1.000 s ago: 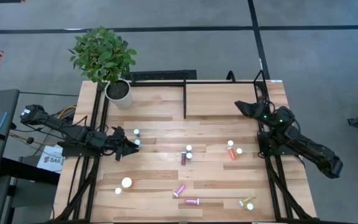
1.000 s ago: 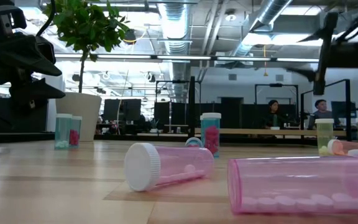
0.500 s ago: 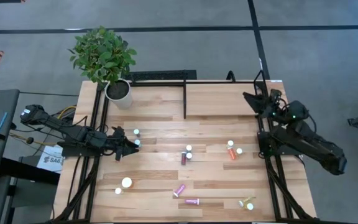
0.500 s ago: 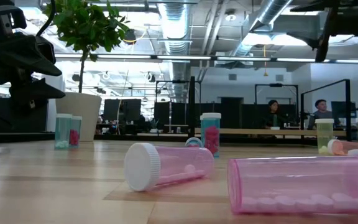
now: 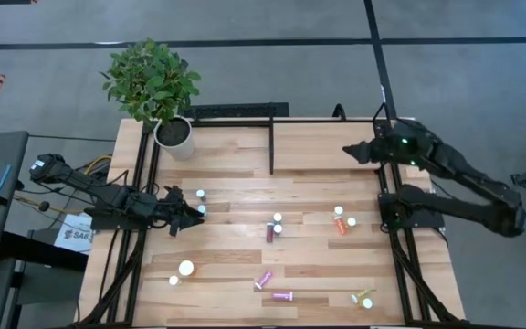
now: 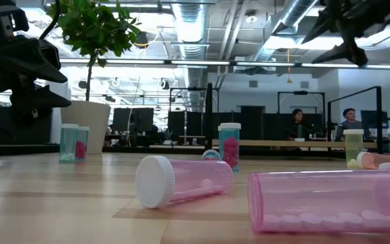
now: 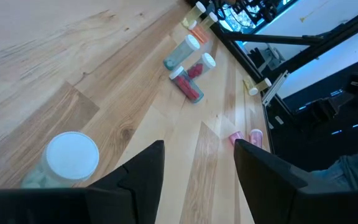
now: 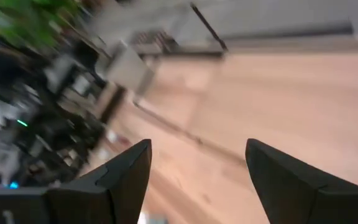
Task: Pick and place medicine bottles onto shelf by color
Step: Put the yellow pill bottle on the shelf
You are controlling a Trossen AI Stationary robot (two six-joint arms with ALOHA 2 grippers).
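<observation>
Several small white-capped medicine bottles lie scattered on the plank table: two by my left gripper [image 5: 200, 194], a cluster mid-table [image 5: 275, 227], orange ones [image 5: 341, 222] and pink ones lying on their sides near the front [image 5: 263, 279]. The shelf's black frame [image 5: 272, 151] stands at the far edge. My left gripper [image 5: 188, 213] hovers low at the table's left, open, with a white-capped bottle [image 7: 71, 158] just outside one finger. My right gripper [image 5: 350, 153] hangs open high over the far right, holding nothing.
A potted plant in a white pot [image 5: 173, 133] stands at the far left corner. Two pink bottles [image 6: 181, 179] lie close to the low camera, and an upright one [image 6: 229, 144] stands behind them. People sit at desks in the room beyond.
My right gripper has stayed well above the table at the far right and tipped from pointing steeply down toward nearly level, rolling as it went; it now points toward the table's left. Its fingers stayed open.
</observation>
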